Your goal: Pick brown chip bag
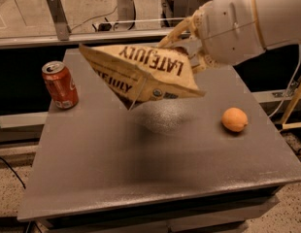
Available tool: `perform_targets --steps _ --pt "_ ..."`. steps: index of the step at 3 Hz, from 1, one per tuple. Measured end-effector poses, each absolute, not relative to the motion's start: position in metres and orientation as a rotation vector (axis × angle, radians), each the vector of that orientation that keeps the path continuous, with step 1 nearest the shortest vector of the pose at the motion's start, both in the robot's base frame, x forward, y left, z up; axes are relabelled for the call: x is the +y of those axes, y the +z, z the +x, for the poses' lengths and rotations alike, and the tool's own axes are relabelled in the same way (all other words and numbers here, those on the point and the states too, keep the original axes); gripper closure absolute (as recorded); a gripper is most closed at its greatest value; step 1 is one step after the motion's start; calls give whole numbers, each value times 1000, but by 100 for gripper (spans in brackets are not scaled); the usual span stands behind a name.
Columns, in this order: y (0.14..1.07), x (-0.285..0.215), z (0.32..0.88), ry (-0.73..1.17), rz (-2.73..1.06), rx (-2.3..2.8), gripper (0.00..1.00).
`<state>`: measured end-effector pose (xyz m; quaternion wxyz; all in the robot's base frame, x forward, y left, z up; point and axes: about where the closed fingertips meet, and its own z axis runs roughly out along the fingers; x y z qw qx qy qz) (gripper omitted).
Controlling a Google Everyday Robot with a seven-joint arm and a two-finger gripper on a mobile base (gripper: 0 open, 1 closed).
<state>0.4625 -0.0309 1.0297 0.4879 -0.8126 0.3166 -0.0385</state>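
The brown chip bag (141, 74) is a large crinkled cream-tan bag with dark "LATE JULY" lettering. It hangs in the air above the middle of the grey table (141, 169), clear of its surface. My gripper (182, 40) is shut on the bag's upper right end, at the top right of the camera view. The white arm behind it reaches in from the right.
A red-orange soda can (60, 84) stands upright at the table's left edge. A small round orange fruit (234, 119) lies at the right side. A rail and glass panel run behind the table.
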Motion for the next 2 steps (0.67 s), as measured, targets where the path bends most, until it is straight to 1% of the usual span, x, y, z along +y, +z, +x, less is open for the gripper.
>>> perform_targets --steps 1,2 --pt "1063 -22 478 -104 -1905 716 100" --pt "1067 -21 476 -113 -1906 710 100"
